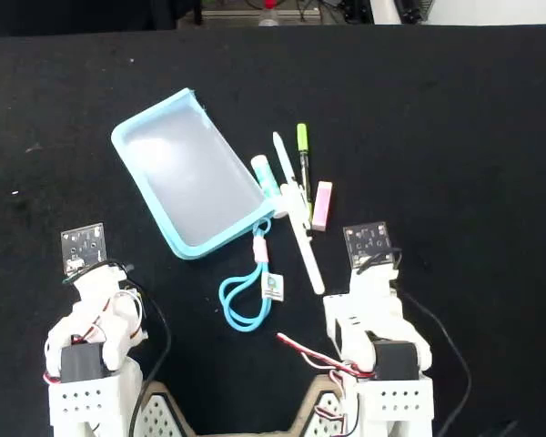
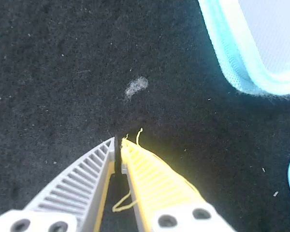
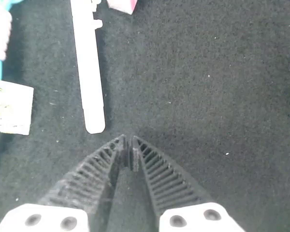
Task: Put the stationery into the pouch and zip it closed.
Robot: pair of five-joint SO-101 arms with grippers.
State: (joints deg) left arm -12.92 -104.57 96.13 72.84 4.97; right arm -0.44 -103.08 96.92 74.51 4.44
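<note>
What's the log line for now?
pouch: on table | stationery: beside pouch | left gripper: shut, empty | right gripper: shut, empty

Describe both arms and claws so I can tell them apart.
The left arm and right arm are white shells with black motors and red, white and black cables. The left claw has ribbed fingers, one pale grey, one yellow with yellow threads. The right claw has black ribbed fingers on white mounts.

readable text: none | white tag [image 1: 272, 286] on pouch strap [image 1: 244, 305]: printed mark, too small to read
</note>
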